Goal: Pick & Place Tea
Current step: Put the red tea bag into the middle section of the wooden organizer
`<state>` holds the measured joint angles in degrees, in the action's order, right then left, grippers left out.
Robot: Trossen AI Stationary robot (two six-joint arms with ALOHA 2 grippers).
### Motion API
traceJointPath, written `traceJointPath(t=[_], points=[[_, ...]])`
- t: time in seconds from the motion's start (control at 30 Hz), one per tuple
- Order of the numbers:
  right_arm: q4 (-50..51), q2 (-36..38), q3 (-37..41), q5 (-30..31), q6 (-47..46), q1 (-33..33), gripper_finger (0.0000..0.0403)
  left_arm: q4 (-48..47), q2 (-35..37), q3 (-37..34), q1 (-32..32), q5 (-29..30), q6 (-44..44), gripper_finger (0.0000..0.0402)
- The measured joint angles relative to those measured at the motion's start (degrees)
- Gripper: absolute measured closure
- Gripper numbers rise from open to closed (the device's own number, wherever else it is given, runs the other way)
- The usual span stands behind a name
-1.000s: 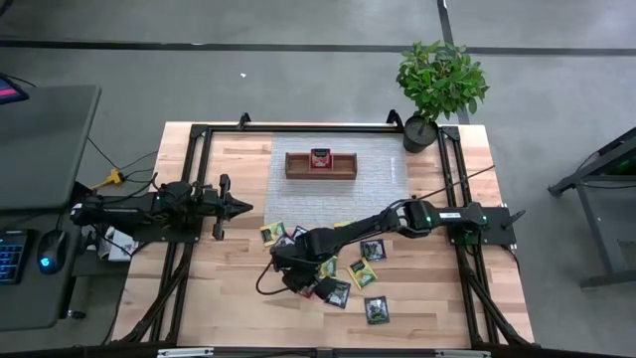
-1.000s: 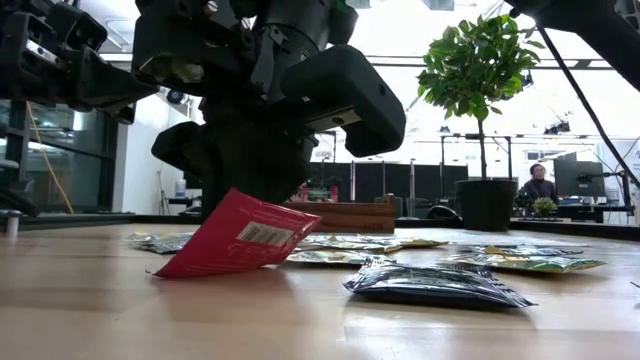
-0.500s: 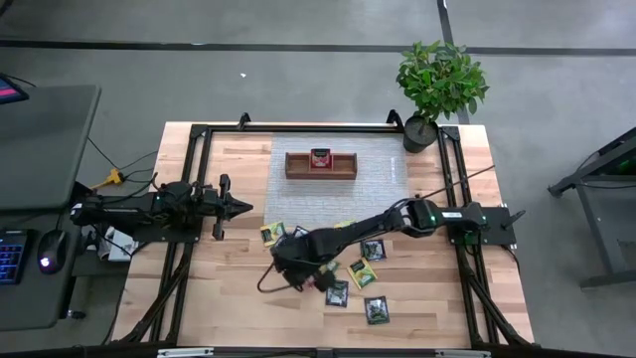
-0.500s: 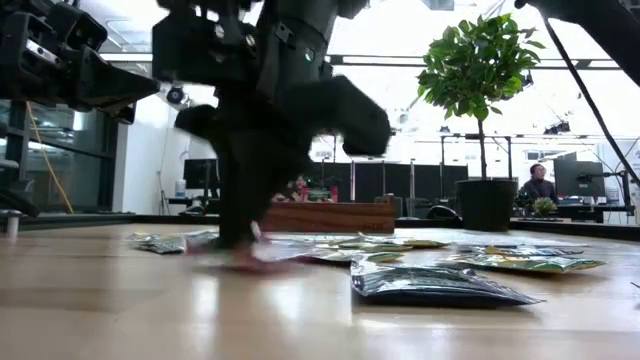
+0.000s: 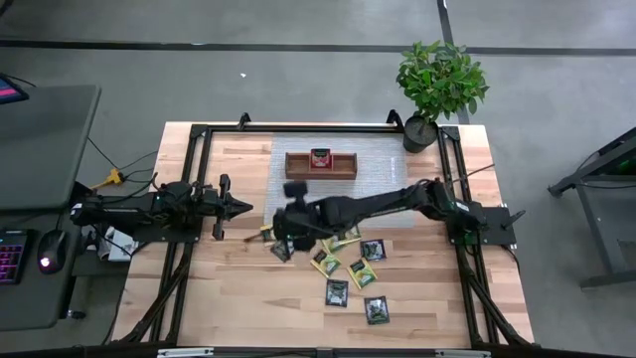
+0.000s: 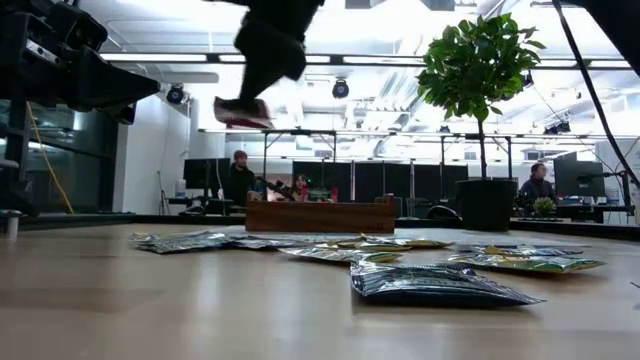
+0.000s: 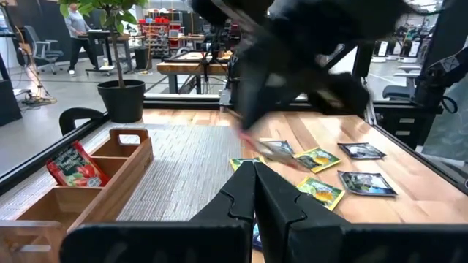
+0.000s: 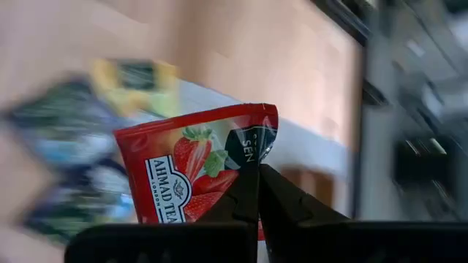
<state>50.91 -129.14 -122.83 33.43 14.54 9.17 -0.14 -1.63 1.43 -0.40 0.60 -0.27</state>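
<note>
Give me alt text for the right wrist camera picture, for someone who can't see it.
The right gripper is shut on a red tea packet printed with strawberries, holding it by one edge above the table. Yellow-green and dark packets lie blurred on the wood below.

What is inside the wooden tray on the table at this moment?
The wooden tray has three compartments. One red tea packet stands in the middle one. In the high view the other two look empty, though their walls hide part of their floors in the left wrist view.
</note>
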Motion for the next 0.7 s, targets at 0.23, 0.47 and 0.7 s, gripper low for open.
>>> traceJointPath(t=[0.23,0.47,0.7], points=[[4.8,0.2,0.0,9.1,-10.4,-4.8,0.0403,0.0,0.0,0.0,0.0,0.0,0.0,0.0401],[7.6,0.2,0.0,11.4,-13.2,-10.9,0.0403,0.0,0.0,0.0,0.0,0.0,0.0,0.0401],[9.9,0.4,0.7,11.4,-13.1,-16.6,0.0403,0.0,0.0,0.0,0.0,0.0,0.0,0.0401]])
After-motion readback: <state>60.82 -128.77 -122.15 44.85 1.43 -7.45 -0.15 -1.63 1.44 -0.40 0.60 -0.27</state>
